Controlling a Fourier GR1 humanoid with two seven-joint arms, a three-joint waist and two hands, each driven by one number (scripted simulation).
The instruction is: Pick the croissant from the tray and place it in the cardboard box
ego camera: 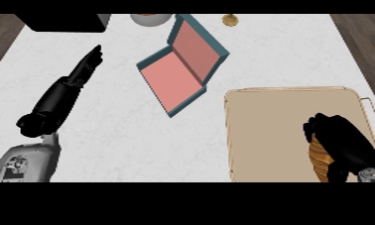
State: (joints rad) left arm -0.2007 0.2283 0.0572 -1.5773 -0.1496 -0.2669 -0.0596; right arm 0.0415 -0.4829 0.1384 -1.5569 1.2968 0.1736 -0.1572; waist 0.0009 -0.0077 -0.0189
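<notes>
Far edge: black block (62, 22), white bowl (151, 19), small brass object (230, 20).

Left hand (82, 69) at view's left: fingers straight, pointing up and away, grey forearm entering at lower left corner. Right hand (343, 142) at lower right: fingers curled down round croissant (319, 158).

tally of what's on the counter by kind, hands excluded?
Croissant: 1, on the tray under the right hand
Tray: 1
Open box, teal outside and pink inside: 1
Black block at the top edge: 1
White round vessel at the top edge: 1
Small gold object: 1
Total: 6
</notes>
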